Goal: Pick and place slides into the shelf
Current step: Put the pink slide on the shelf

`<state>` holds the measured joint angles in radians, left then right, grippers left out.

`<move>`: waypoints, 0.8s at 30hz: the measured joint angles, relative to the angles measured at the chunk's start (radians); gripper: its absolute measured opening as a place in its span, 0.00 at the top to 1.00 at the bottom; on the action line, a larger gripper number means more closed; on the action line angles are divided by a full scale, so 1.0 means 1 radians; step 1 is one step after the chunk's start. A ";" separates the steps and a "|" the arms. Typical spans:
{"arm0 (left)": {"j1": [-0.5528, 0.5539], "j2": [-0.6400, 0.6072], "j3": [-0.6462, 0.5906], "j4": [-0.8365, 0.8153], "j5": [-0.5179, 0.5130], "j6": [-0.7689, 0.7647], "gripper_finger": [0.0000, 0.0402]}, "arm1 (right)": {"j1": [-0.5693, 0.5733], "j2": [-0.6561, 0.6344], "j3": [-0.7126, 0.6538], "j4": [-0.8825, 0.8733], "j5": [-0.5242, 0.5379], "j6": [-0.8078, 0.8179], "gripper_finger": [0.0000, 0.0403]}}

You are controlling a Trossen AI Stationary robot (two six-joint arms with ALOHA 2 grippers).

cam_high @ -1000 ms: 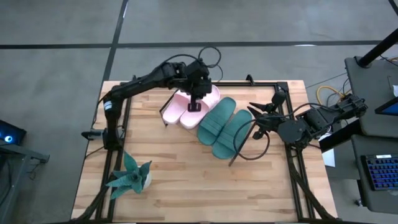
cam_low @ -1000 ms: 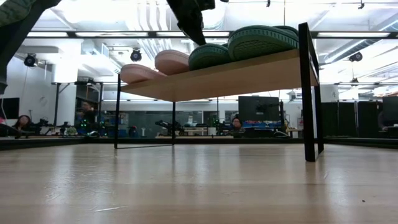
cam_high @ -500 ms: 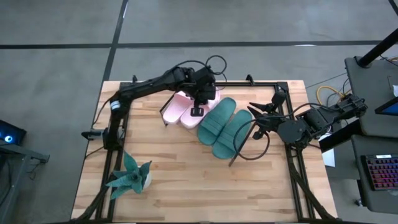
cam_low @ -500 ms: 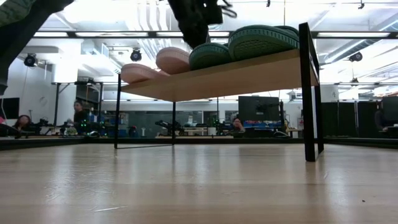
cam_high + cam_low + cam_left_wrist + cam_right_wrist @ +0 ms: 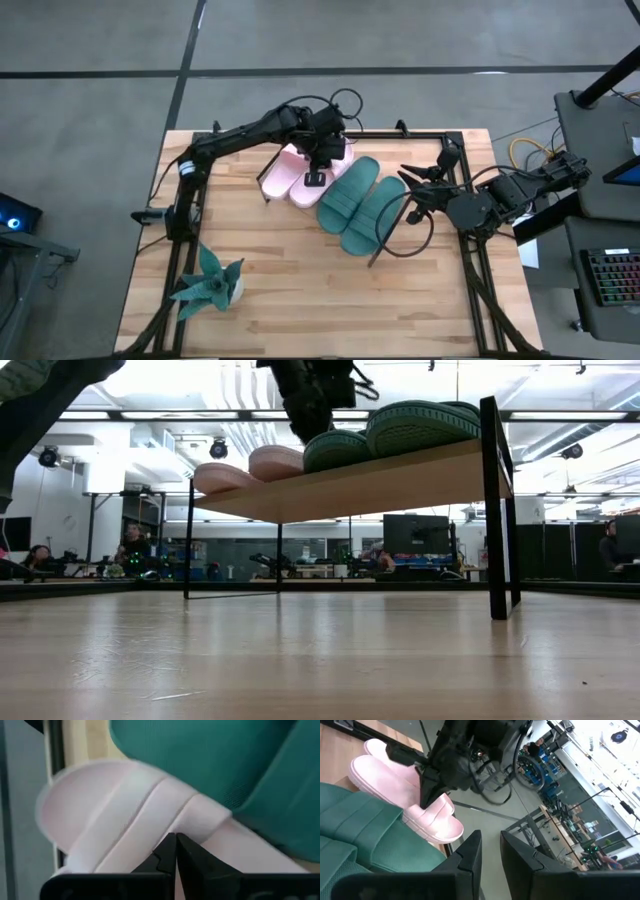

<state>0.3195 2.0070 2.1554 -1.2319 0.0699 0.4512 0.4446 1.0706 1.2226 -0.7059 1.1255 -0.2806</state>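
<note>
Two pale pink slides and two dark green slides lie side by side on the shelf's wooden board. The board stands on thin black legs. My left gripper is shut and reaches down over the pink slide nearest the green ones. In the left wrist view its tips meet that slide's wide strap, beside the green slide. My right gripper hovers open off the green slides' right end, touching nothing. My left gripper comes from above, pointing down, with its shut fingertips against the pink slide where the strap's end joins the sole, on the side next to the green slide. The slide lies flat on the shelf board. I cannot tell whether it presses or only touches.
A green leafy toy plant stands near the table's near left corner. Black frame rails run along the table's left and right edges. Bare wood lies between the shelf and the near edge. People show in the room beyond the table.
My left gripper has shifted slightly toward the near edge and the green slides, settling over the pink slide's strap, while its forearm swung toward the table's right. The slides and my right arm have stayed put.
</note>
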 joint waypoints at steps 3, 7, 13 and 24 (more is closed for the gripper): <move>-0.007 -0.036 0.028 0.003 0.002 -0.001 1.00 | 0.000 0.000 0.000 0.000 0.000 0.008 0.85; -0.022 -0.090 0.031 -0.003 0.017 -0.048 1.00 | 0.000 0.000 0.000 0.000 0.000 0.008 0.85; -0.060 -0.097 0.013 -0.100 0.031 -0.080 1.00 | 0.000 0.000 0.000 -0.001 0.000 0.011 0.85; -0.036 -0.089 -0.115 0.016 0.014 -0.026 1.00 | 0.000 0.000 0.000 -0.001 -0.002 0.014 0.86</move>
<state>0.2832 1.9175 2.0405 -1.2158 0.0839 0.4252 0.4446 1.0706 1.2224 -0.7067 1.1236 -0.2665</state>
